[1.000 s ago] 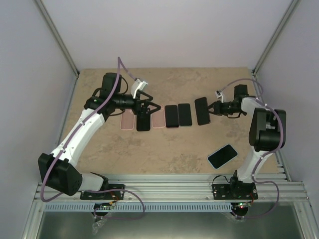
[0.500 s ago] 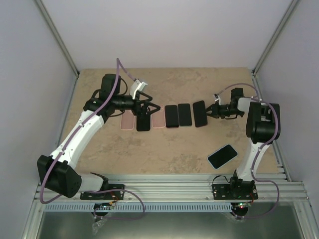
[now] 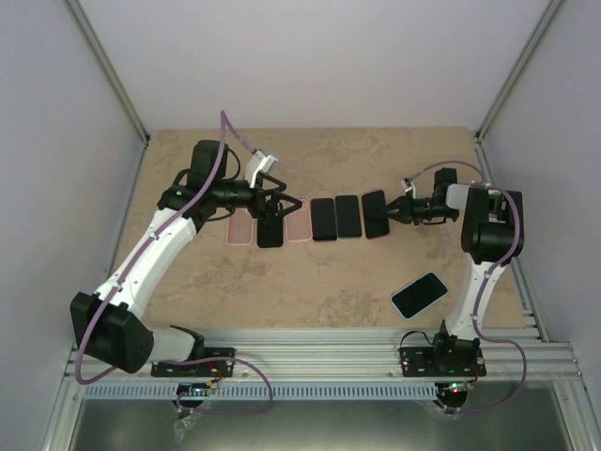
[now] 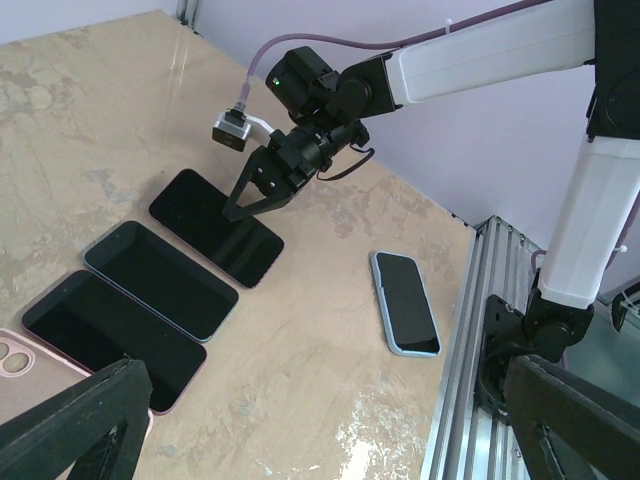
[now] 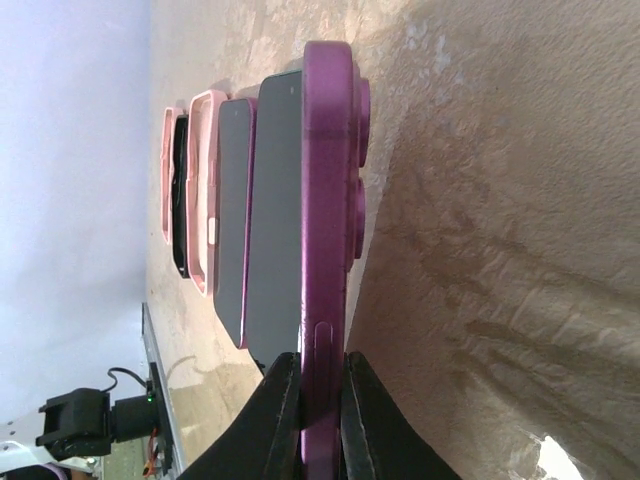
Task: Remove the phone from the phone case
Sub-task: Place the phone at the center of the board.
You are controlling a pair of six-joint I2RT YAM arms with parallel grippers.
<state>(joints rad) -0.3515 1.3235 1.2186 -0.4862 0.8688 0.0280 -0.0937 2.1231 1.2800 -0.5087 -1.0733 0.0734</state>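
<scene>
now right pincer point(image 5: 320, 368) pinching purple-cased phone point(image 5: 326, 200), dark screen point(image 4: 215, 226), seemingly flat, left pincer point(image 3: 283, 210) agape

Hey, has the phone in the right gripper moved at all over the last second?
Yes. The purple-cased phone in the right gripper has shifted left, narrowing the gap to the nearest phone of the row, which stayed put.

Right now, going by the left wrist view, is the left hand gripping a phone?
No, the fingers of the left hand stand wide apart with nothing clamped between them.
</scene>
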